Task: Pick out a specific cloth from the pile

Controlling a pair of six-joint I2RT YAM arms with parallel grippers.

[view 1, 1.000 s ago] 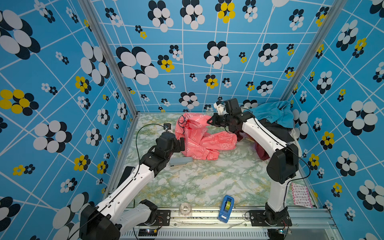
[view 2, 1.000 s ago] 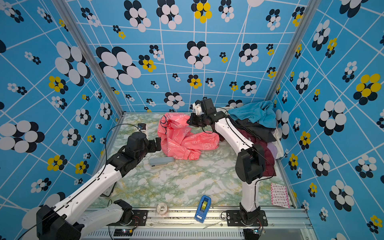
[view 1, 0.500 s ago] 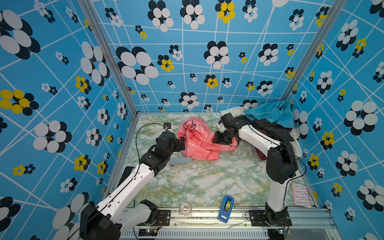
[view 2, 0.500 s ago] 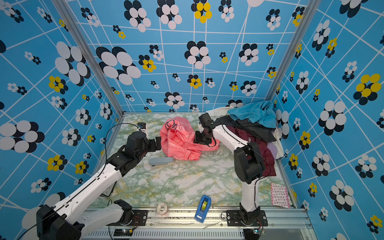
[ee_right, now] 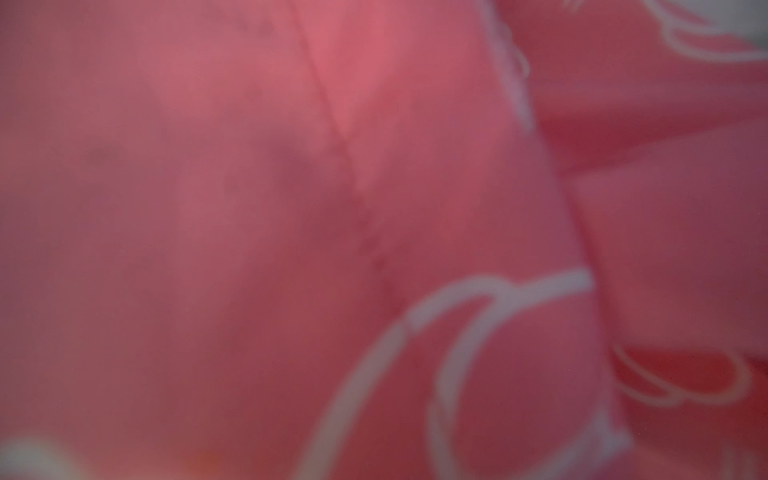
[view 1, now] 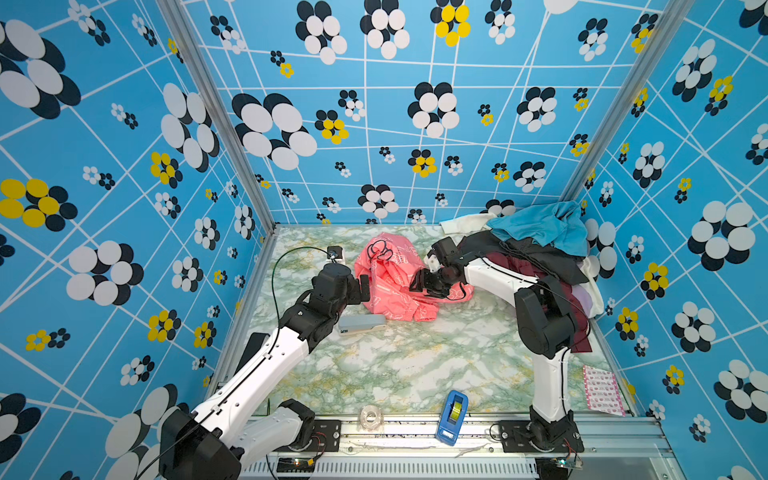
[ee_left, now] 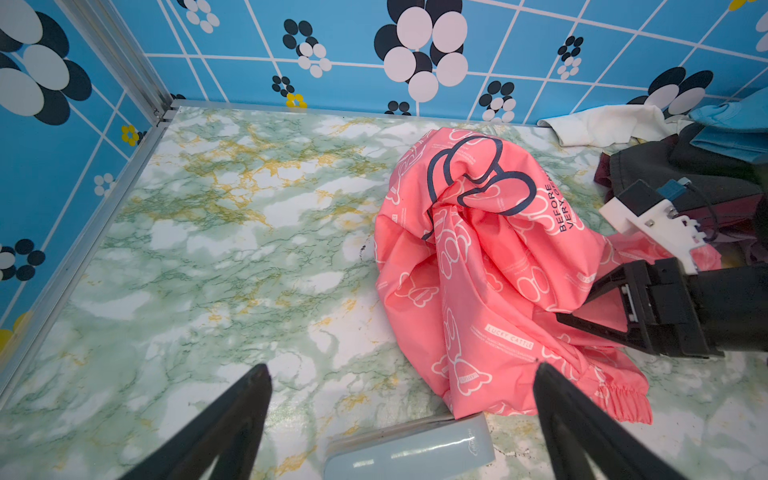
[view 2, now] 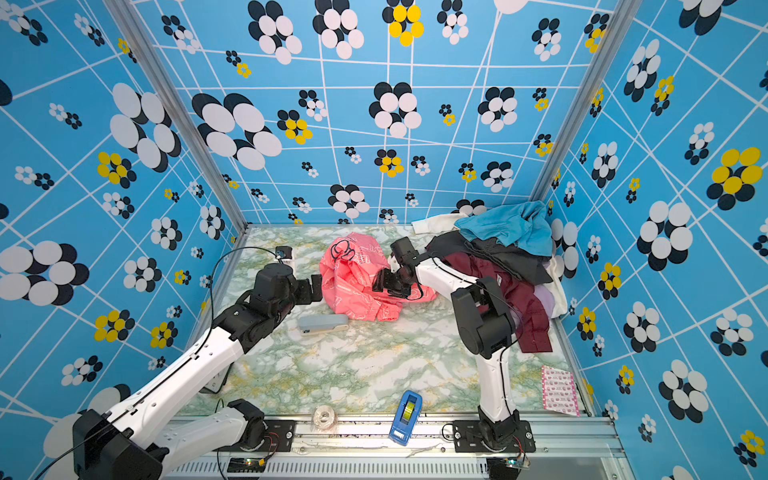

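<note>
Okay, starting at the front rail [view 1: 415,432]: a blue tape dispenser [view 1: 452,415] and a clear tape roll [view 1: 370,417] sit on the near edge, and a pink-printed packet [view 1: 602,390] lies by the right wall [view 1: 685,291]. Beyond them the marble table [view 1: 415,361] is open across its middle, with wide room between the two arms. Further in, a grey stapler [view 1: 360,324] lies just in front of the left gripper [ee_left: 401,370], jaws spread wide over bare marble, gripping nothing. And there's the cloth [view 1: 390,282], coral pink and crumpled flat on the table past mid-depth, its gathered cuff edge nearest the stapler. The right gripper [view 1: 417,284] is pressed into its right side. That wrist view is all blurred pink fabric, but those jaws are part open, not clamped. The cloth's far-right edge runs up toward the pile [view 1: 536,249]; whether they touch is unclear. That heap fills the far right corner, teal on top, a white sleeve along the back wall [view 1: 415,166].
</note>
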